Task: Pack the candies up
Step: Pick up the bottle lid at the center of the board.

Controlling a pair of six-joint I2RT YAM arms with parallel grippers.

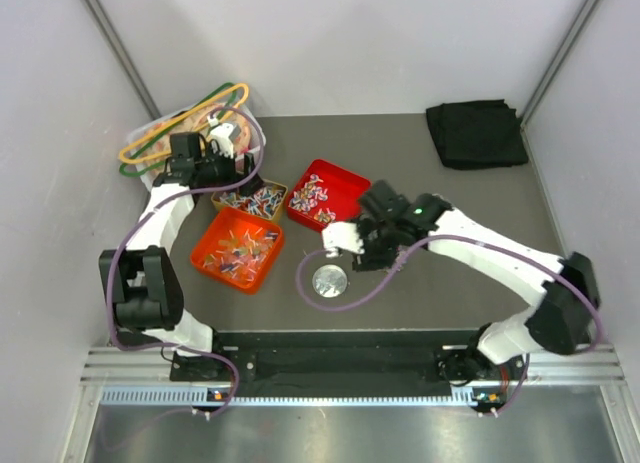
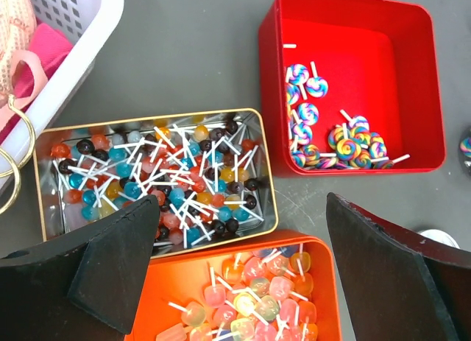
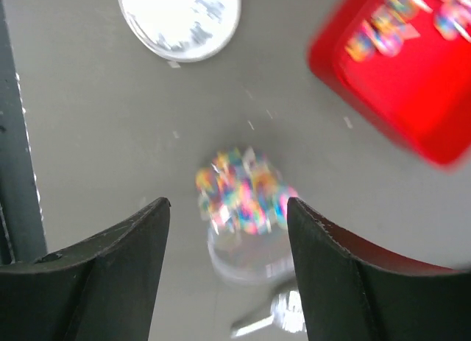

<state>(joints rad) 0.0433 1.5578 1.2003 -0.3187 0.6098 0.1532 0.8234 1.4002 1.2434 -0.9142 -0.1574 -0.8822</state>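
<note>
The right claw (image 3: 224,208) stands apart, astride a small clear jar (image 3: 246,264) of candies (image 3: 239,190). The view is blurred and shows no grip. The jar sits on the counter (image 3: 88,120) just in front of the red tray (image 3: 397,68), with a round lid (image 3: 179,17) nearer still. The left claw (image 2: 243,208) gapes wide to the left of the red tray, above a gold-rimmed tin (image 2: 45,201) and an orange tray (image 2: 324,267) — both loaded with candies. The red tray itself holds swirled ones.

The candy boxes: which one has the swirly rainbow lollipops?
The deep red plastic box. The silver metal tin holds plain round lollipops, and the orange box holds blocky pastel ones.
</note>
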